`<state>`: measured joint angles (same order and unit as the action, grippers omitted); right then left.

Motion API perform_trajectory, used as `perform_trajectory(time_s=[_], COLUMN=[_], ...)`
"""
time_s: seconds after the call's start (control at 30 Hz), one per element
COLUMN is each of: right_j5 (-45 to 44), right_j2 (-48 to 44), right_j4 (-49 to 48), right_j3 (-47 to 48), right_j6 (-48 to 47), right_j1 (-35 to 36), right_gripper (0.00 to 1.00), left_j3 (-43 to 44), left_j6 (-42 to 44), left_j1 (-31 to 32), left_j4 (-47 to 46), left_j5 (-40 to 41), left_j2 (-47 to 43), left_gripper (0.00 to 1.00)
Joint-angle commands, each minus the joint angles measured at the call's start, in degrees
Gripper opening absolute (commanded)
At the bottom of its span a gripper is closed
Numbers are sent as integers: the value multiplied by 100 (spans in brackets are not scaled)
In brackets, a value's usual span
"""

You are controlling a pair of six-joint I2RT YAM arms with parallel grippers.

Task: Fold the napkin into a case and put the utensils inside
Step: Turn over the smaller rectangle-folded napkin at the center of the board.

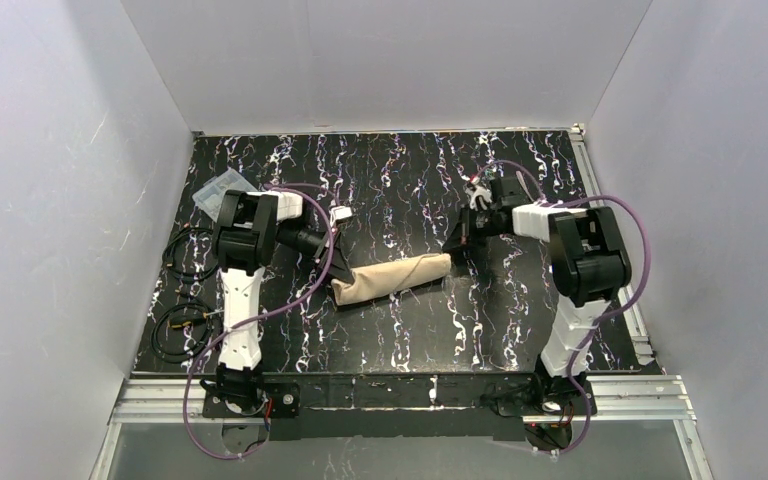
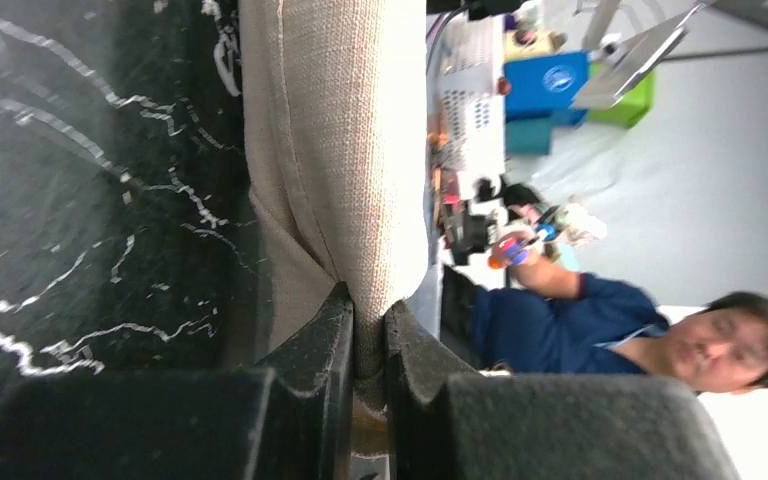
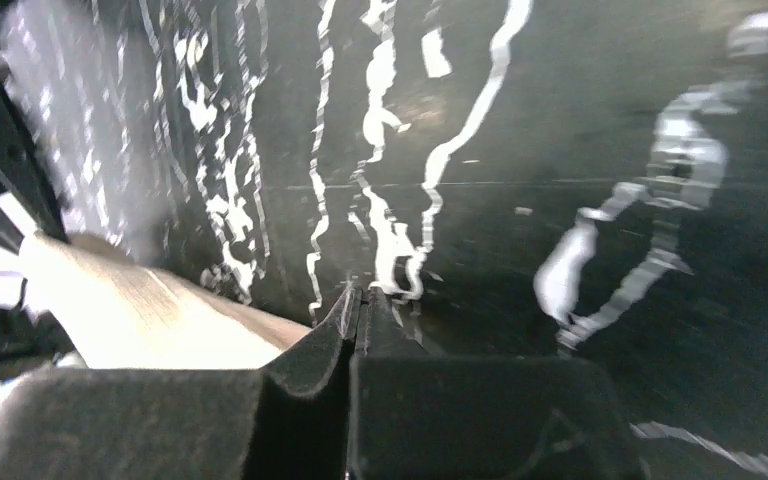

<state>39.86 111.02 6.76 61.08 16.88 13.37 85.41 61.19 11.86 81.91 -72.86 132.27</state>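
Black, white-veined bench, enclosed by white walls on three sides. The napkin lies near the bench centre as a narrow folded strip running left to right, its left end slightly nearer the front edge. The left gripper is clamped on that left end, cloth pinched between its fingers. The right gripper is fully closed and holds nothing, just beside the strip's right end. A clear plastic box sits toward the back left corner.

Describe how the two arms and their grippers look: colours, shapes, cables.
The left arm and right arm each have a white lower link, boxy black joint housings and a white upper section. A purple cable loops loosely along each. The left gripper and right gripper are matte black wedges tapering to thin tips.
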Motion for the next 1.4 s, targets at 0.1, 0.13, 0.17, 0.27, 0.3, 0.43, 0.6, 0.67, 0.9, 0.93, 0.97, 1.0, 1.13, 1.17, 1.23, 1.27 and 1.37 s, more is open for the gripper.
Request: perform_trajectory(time_s=[0.1,0.13,0.17,0.27,0.3,0.43,0.6,0.67,0.9,0.93,0.97,1.0,1.13,1.17,1.23,1.27,1.37], right_j5=[-1392,-1315,-1220,-375,-96,449,445,338,139,72,8,-44,-122,-132,-154,-154,-79], right_j2=[-1047,-1184,-1366,-1805,-1826,-1625,-937,-586,12,37,33,17,-167,-240,-456,-581,-878], right_j4=[-58,-126,-292,-1153,-1252,-1931,-3022,-3182,-3573,-3539,-3534,-3559,-3261,-3122,-3088,-3122,-3204], right_j3=[159,98,-27,-424,-500,-772,-842,-821,-858,-845,-825,-795,-238,-111,-53,-105,-365], right_j6=[108,124,167,484,528,893,1517,1577,1787,1735,1686,1638,1294,1197,1103,1080,1103], right_j1=[-61,-62,-60,25,120,675,1317,1476,1539,1545,1545,1544,1528,1524,1525,1522,1523], right_gripper=[1,1,1,1,2,2,2,2,1,1,1,1,2,2,3,3,3], left_j3=[-84,-104,-135,-63,-30,-62,-1371,-1474,-1323,-1344,-1355,-1393,-1559,-1578,-1672,-1718,-1854], left_j6=[547,430,330,366,414,102,-4135,-4286,-4352,-4424,-4442,-4478,-4820,-4890,-5036,-5084,-5107], left_j1=[-275,-286,-320,-421,-447,-472,-473,-459,-456,-456,-456,-450,-451,-448,-447,-447,-386], left_j4=[1363,1283,1230,1386,1427,1000,-3493,-3732,-3763,-3848,-3874,-3948,-4234,-4282,-4480,-4577,-4726], left_j5=[-887,-933,-1042,-1332,-1359,-1164,822,1205,2223,2383,2477,2542,2782,2936,3229,3332,3493], left_j2=[161,135,107,107,122,28,-1363,-1628,-1764,-1793,-1815,-1853,-1944,-1937,-2000,-2058,-2209], left_gripper=[0,0,0,0,0,0,11,19,21,22,22,21,17,17,17,17,17])
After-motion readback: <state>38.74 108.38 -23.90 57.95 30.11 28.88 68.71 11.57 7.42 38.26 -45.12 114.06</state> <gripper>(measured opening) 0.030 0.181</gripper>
